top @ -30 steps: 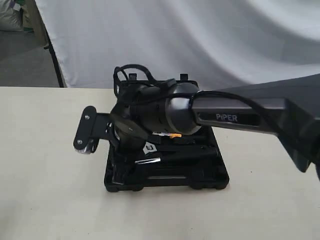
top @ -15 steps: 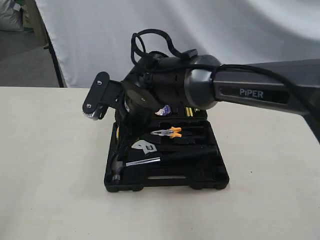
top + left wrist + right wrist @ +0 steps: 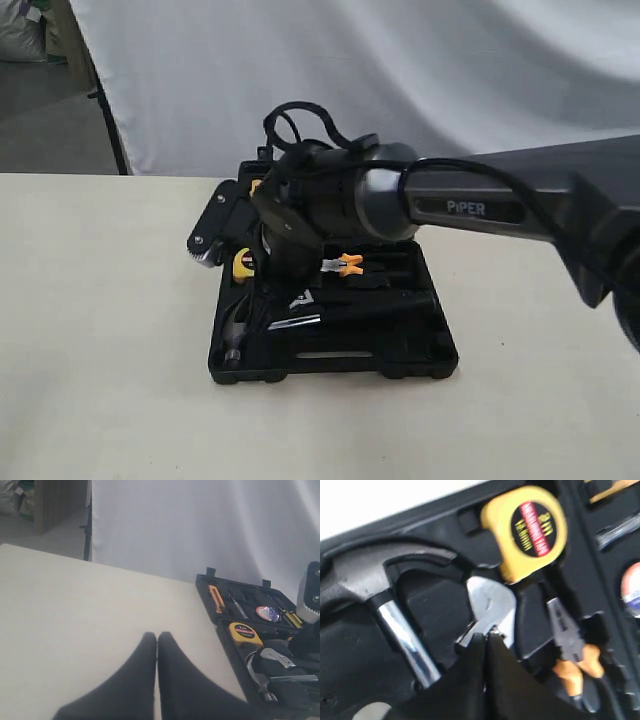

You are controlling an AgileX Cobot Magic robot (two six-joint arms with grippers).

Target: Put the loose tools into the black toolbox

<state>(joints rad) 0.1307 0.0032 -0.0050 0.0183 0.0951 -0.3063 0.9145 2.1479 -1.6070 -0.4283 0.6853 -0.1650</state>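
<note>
The black toolbox [image 3: 330, 368] lies open on the table. Inside it rest the claw hammer [image 3: 365, 575], its steel head at the box's front left corner [image 3: 236, 335], and the silver adjustable wrench [image 3: 492, 605] beside it. The small tape roll [image 3: 267, 613] with the red-white label sits in the lid part. My right gripper [image 3: 485, 636] is shut, its tips above the wrench's head and nothing between the fingers. In the exterior view the arm's wrist hides those fingers. My left gripper [image 3: 157, 636] is shut and holds nothing, over bare table left of the box.
A yellow tape measure [image 3: 530, 527] and orange-handled pliers [image 3: 570, 642] lie in their slots in the box. The right arm [image 3: 470, 205] stretches across the box from the right. A white curtain [image 3: 400, 70] hangs behind the table.
The right wrist rose from low over the box, uncovering the hammer and wrench, then dropped a little and shifted right. The tools in the box have not moved.
</note>
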